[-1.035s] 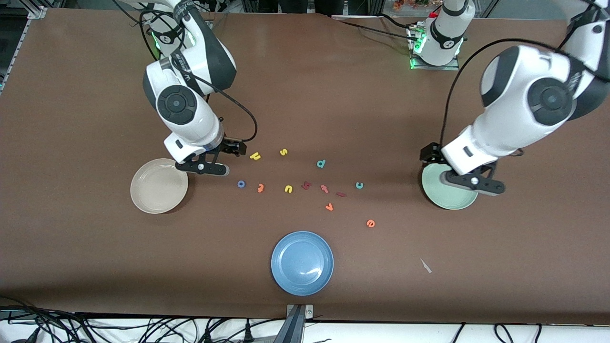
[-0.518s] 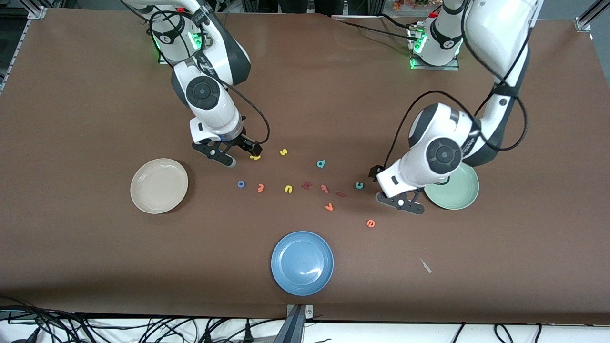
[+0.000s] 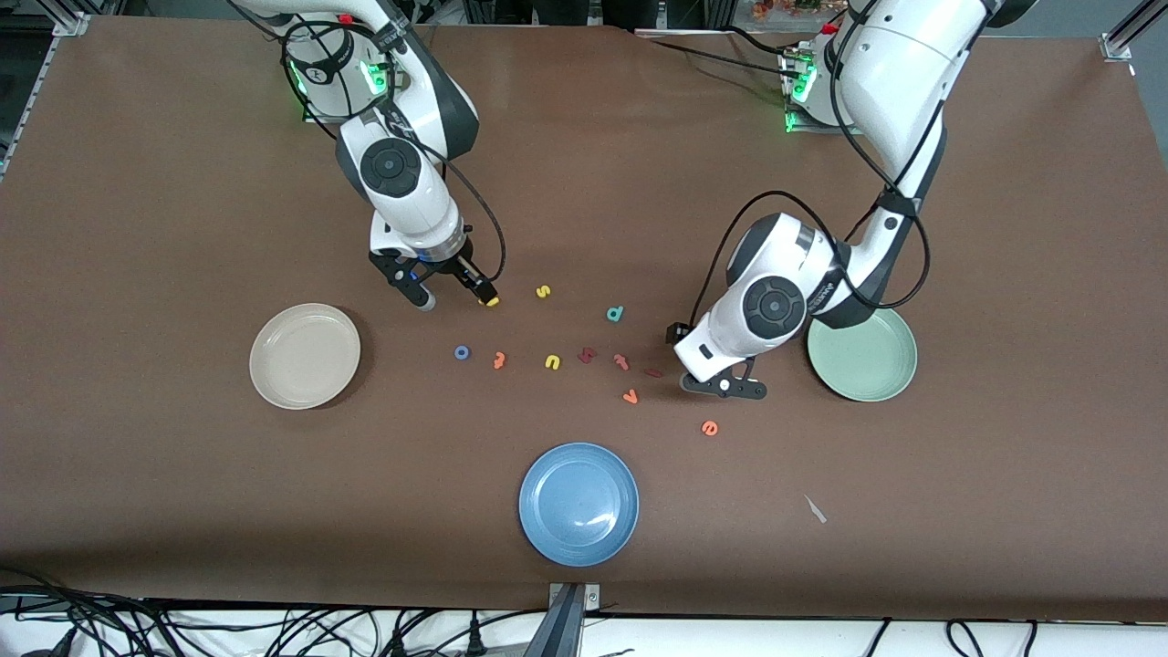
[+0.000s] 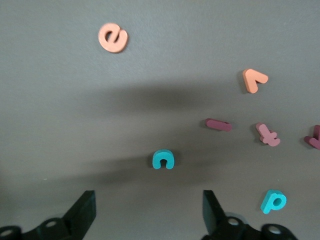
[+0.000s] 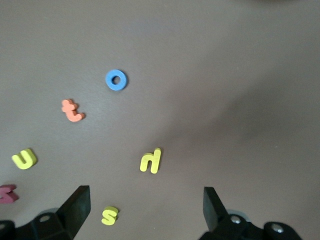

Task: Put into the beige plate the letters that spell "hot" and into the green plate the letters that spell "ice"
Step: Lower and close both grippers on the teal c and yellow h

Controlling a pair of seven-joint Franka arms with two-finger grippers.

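The yellow "h" [image 5: 150,160] lies on the table just ahead of my open right gripper [image 5: 145,207], which hangs low over it [image 3: 454,297]. The blue "o" [image 3: 462,352] and orange "t" [image 3: 498,360] lie nearer the front camera. My open left gripper [image 4: 149,212] hovers low by the teal "c" [image 4: 163,159]; in the front view the arm hides the "c". The dark red "i" [image 3: 653,372] and orange "e" [image 3: 709,427] lie close by. The beige plate [image 3: 305,356] and green plate [image 3: 862,360] hold nothing.
A blue plate [image 3: 578,503] sits near the front edge. Other letters lie among the task's: yellow "s" [image 3: 543,291], yellow "u" [image 3: 552,362], teal "d" [image 3: 615,314], pinkish "t" [image 3: 621,361], orange "v" [image 3: 630,396], and a dark red piece [image 3: 587,354].
My left gripper came off the green plate and down toward the teal "c". My right gripper swung away from the beige plate to the yellow "h". No letter has moved.
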